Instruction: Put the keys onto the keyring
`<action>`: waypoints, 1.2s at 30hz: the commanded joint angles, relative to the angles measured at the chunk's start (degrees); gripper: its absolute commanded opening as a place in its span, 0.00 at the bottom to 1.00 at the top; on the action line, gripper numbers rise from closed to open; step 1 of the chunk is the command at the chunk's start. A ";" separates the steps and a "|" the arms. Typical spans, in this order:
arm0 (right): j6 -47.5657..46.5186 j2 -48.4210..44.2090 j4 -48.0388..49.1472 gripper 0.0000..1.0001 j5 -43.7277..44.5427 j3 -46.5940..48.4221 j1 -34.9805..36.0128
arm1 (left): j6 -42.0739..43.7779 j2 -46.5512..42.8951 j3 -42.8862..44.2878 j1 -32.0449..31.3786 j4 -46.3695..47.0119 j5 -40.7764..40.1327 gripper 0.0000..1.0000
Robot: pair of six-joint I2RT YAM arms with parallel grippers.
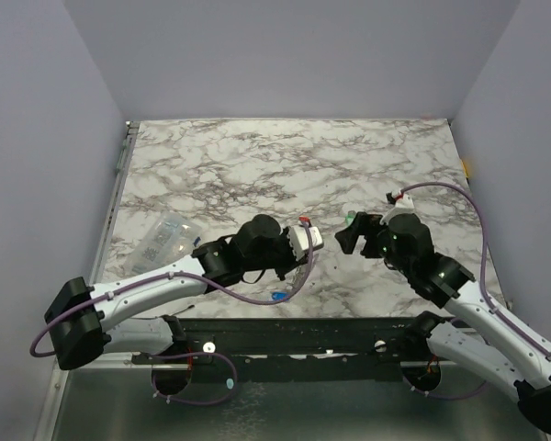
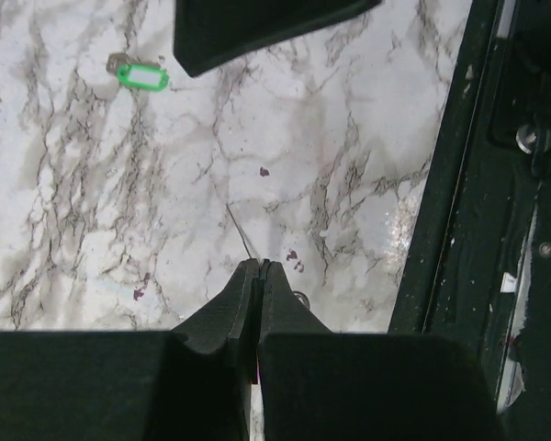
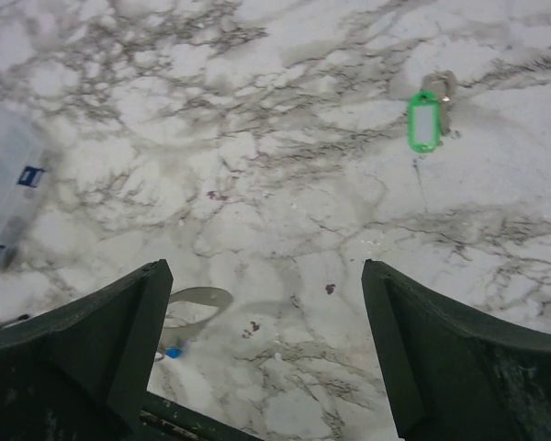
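The mint green key (image 3: 423,120) lies flat on the marble, ahead of my right gripper (image 3: 262,266), which is open and empty above the table. It also shows in the left wrist view (image 2: 142,75) and the top view (image 1: 350,218). My left gripper (image 2: 259,263) is shut, and a thin sliver sticks out of its tips. This looks like the keyring (image 3: 200,301) seen edge-on. The right wrist view shows it as a silvery oval loop held well above the marble. The blue key (image 3: 172,352) sits under the loop, near the front rail (image 1: 277,296). I cannot tell whether it is attached.
A clear plastic bag (image 1: 168,237) with small blue marks lies left of the left arm. The black front rail (image 2: 459,220) runs close beside the left gripper. The two grippers (image 1: 314,239) (image 1: 346,237) face each other a short gap apart.
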 commanded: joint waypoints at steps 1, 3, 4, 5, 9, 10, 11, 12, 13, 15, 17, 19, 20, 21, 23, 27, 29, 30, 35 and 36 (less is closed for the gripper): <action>-5.62 -5.51 8.43 0.95 -11.06 -2.10 -0.45 | -2.72 -5.50 -1.69 3.13 5.75 8.97 0.00; -7.55 -7.87 11.04 0.96 -15.69 -2.56 -0.44 | -2.79 -7.65 -2.29 4.00 6.89 10.80 0.00; -8.56 -9.15 12.63 0.97 -18.39 -2.88 -0.49 | -2.87 -8.74 -2.54 4.42 7.04 11.47 0.00; -9.92 -10.41 14.26 0.97 -21.05 -3.22 -0.44 | -2.90 -9.78 -2.83 4.81 7.09 12.35 0.00; -13.85 -14.83 24.22 0.99 -31.66 -6.29 -0.44 | -3.89 -13.93 -3.98 6.51 10.31 16.14 0.00; -14.40 -15.30 29.29 0.99 -33.93 -7.61 -0.43 | -4.39 -14.88 -4.37 7.01 11.15 17.38 0.00; -15.00 -15.44 32.09 0.99 -35.69 -8.46 -0.43 | -4.85 -15.84 -4.80 7.39 11.86 18.57 0.00; -15.73 -15.22 34.34 0.99 -37.60 -8.89 -0.43 | -5.36 -16.77 -5.25 7.86 12.80 19.72 0.00; -16.62 -14.68 36.34 0.99 -39.64 -9.13 -0.43 | -5.91 -17.83 -5.76 8.26 13.97 21.02 0.00; -18.58 -12.65 40.46 0.99 -44.94 -9.51 -0.43 | -6.95 -19.32 -6.50 9.02 15.36 23.33 0.00; -19.80 -9.84 42.99 0.99 -50.99 -8.87 -0.43 | -7.31 -20.51 -6.98 9.64 15.92 25.73 0.00; -21.35 -6.59 43.11 0.98 -56.14 -6.46 -0.43 | -7.31 -21.40 -7.27 9.87 16.07 27.66 0.00; -22.16 -5.05 42.67 0.99 -58.00 -5.20 -0.43 | -7.26 -21.68 -7.19 10.02 16.05 28.85 0.00; -22.81 -3.41 42.13 0.98 -59.70 -3.93 -0.49 | -7.47 -21.90 -7.12 10.25 16.07 29.93 0.00; -24.52 -0.31 40.48 0.98 -62.62 -1.37 -0.48 | -8.68 -22.02 -6.90 10.72 17.11 31.58 0.00; -24.97 3.98 39.47 0.93 -67.63 1.56 -0.45 | -13.06 -22.27 -7.43 11.80 21.35 33.93 0.00; -24.04 5.95 39.86 0.90 -70.39 2.38 -0.43 | -15.05 -22.50 -8.15 12.22 23.94 34.54 0.00; -23.56 6.71 39.99 0.89 -71.57 2.77 -0.38 | -15.80 -22.60 -8.43 12.26 25.06 34.64 0.00; -21.21 8.95 41.77 0.80 -75.43 2.82 -0.34 | -18.06 -22.40 -9.07 12.62 28.01 34.38 0.00; -20.48 9.15 42.80 0.78 -75.45 2.43 -0.27 | -18.61 -22.43 -9.36 12.73 28.91 34.22 0.00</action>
